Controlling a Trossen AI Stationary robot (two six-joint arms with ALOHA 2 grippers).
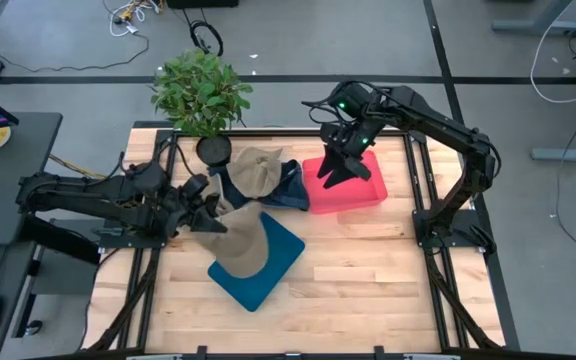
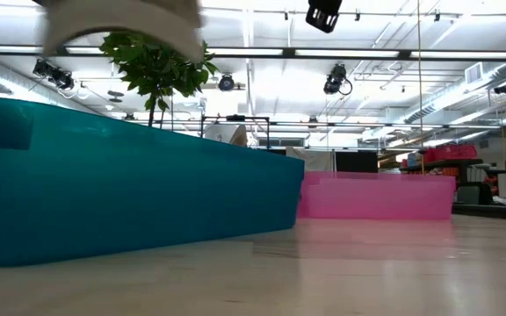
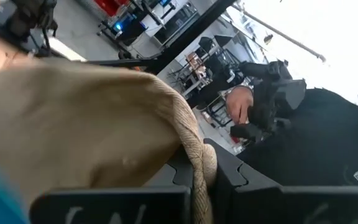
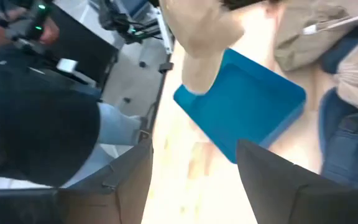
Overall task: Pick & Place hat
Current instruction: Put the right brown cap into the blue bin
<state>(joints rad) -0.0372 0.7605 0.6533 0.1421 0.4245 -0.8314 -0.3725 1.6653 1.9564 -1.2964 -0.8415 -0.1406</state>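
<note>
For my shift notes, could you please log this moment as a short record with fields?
held item: tan fabric hat, hanging over the blue tray
left gripper: shut on the hat's edge
right gripper: open, empty, above the pink rectangular bin
blue tray: shallow, rectangular, on the wooden table
hat pile: beside the pink bin
potted plant: at the table's far edge

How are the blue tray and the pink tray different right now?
The blue tray sits near the middle of the table, turned at an angle; the pink tray lies farther back on the right, nearly square to the table edge. A tan hat, pinched by the left gripper, hangs over the blue tray; the open right gripper hovers over the pink tray, holding nothing. Both are shallow, rectangular trays.
</note>
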